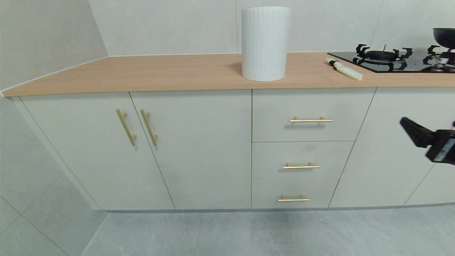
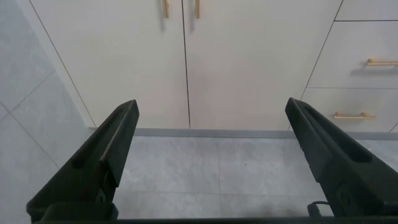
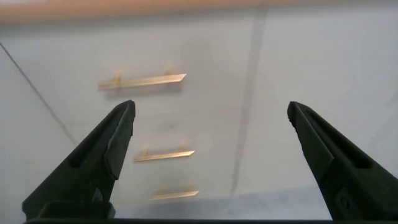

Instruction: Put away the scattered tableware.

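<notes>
A knife with a cream blade cover and a black handle end lies on the wooden counter, just left of the stove. A tall white ribbed container stands upright on the counter, above the stack of three drawers; the top drawer's gold handle is closed flush. My right gripper is open and empty, held in front of the cabinet to the right of the drawers; its dark finger shows at the right edge. My left gripper is open and empty, low over the floor before the double doors.
A black gas stove with burner grates fills the counter's right end, with a dark pot on the far burner. Two cabinet doors with gold handles stand shut on the left. Grey tiled floor lies in front.
</notes>
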